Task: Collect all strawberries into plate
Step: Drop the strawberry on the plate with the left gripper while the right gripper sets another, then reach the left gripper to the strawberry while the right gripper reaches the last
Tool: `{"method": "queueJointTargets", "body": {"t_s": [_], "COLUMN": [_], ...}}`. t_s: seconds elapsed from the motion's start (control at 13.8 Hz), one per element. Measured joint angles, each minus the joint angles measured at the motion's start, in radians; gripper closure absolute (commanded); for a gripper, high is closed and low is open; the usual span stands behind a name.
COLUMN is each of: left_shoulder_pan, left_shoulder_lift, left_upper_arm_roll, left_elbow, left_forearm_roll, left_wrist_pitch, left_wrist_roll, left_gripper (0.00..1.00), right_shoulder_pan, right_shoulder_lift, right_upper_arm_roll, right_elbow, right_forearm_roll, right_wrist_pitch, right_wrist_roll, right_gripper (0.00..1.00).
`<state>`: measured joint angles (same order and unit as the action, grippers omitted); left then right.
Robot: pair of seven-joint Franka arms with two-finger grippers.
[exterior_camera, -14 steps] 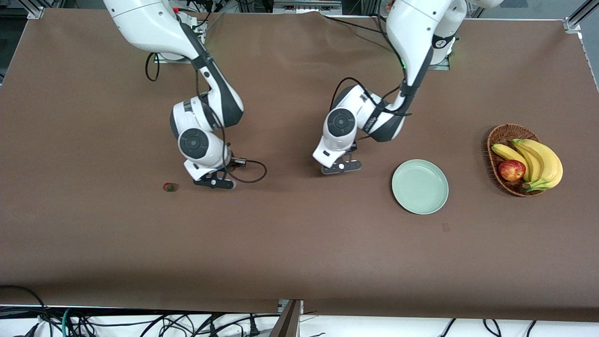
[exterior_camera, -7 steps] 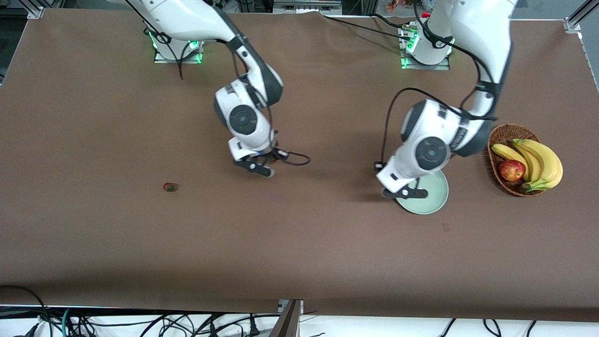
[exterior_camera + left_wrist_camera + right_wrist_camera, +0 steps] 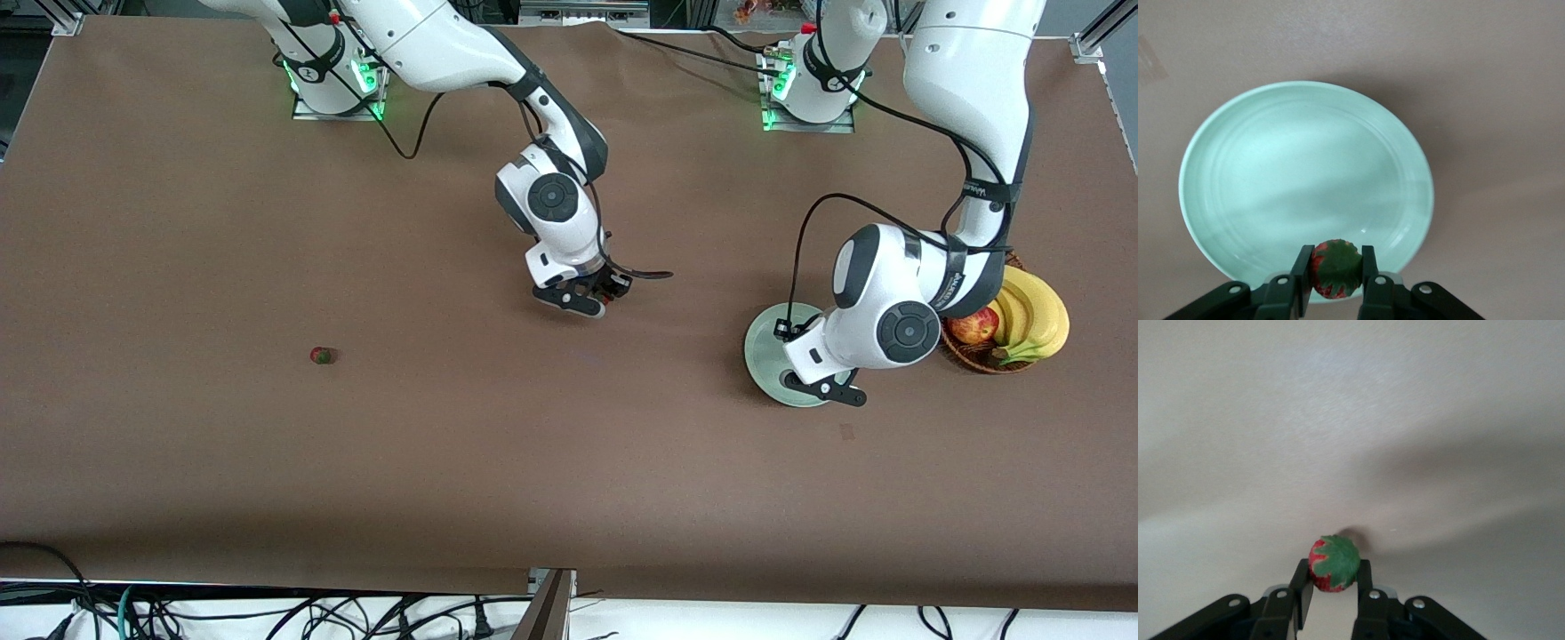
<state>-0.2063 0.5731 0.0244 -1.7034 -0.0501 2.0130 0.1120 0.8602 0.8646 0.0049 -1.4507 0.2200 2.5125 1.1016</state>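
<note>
My left hand is clamped on a strawberry over the plate: next I let go. My right hand grips a second berry above mid-tabletop. A third lies toward the right arm's end.

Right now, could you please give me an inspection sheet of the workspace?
Surface: brown table, small dark mark near the plate.
Job's things: mint plate holds no berries; one strawberry lies toward the right arm's end; one strawberry in each gripper.
Clutter: wicker basket with bananas and apple.
Grippers: left gripper over the plate, jaws shut on its berry; right gripper over bare table mid-way, shut on strawberry.
Cables: black cables along the table's near edge.
Surroundings: metal frame parts and equipment beyond the table's far edge.
</note>
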Motion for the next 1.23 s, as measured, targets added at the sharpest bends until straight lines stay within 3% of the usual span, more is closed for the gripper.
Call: {"method": "queueJointTargets", "body": {"t_s": [0.07, 0.36, 0.58, 0.72, 0.94, 1.08, 1.23], "left_shoulder_pan": [0.001, 0.001, 0.001, -0.003, -0.042, -0.127, -0.216], "left_shoulder_lift": [0.011, 0.028, 0.024, 0.011, -0.006, -0.005, 0.004], "left_upper_arm_roll": [0.0, -0.005, -0.013, -0.034, -0.122, -0.145, -0.146], "left_elbow": [0.0, 0.001, 0.007, 0.012, 0.014, 0.015, 0.014], "left_forearm_roll": [0.004, 0.006, 0.006, 0.005, 0.005, 0.005, 0.005], "left_wrist_pitch": [0.01, 0.019, 0.019, 0.016, 0.018, 0.053, 0.11], "left_wrist_roll": [0.011, 0.015, 0.013, -0.03, -0.324, -0.531, -0.706], "left_gripper": [0.0, 0.0, 0.0, 0.0, 0.0, 0.0, 0.0], "right_shoulder_pan": [0.004, -0.014, -0.106, -0.16, -0.203, -0.241, -0.296], "right_shoulder_lift": [0.015, 0.012, -0.05, -0.098, -0.118, -0.115, -0.109], "right_upper_arm_roll": [0.0, -0.017, -0.051, -0.143, -0.316, -0.367, -0.377], "right_elbow": [0.023, 0.069, 0.09, 0.091, 0.076, 0.042, 0.008], "right_forearm_roll": [0.0, -0.001, -0.004, -0.004, -0.002, -0.002, -0.002], "right_wrist_pitch": [0.0, -0.052, -0.343, -0.557, -0.695, -0.695, -0.666], "right_wrist_roll": [0.009, -0.013, -0.294, -0.56, -0.948, -1.11, -1.205], "right_gripper": [0.0, 0.0, 0.0, 0.0, 0.0, 0.0, 0.0]}}
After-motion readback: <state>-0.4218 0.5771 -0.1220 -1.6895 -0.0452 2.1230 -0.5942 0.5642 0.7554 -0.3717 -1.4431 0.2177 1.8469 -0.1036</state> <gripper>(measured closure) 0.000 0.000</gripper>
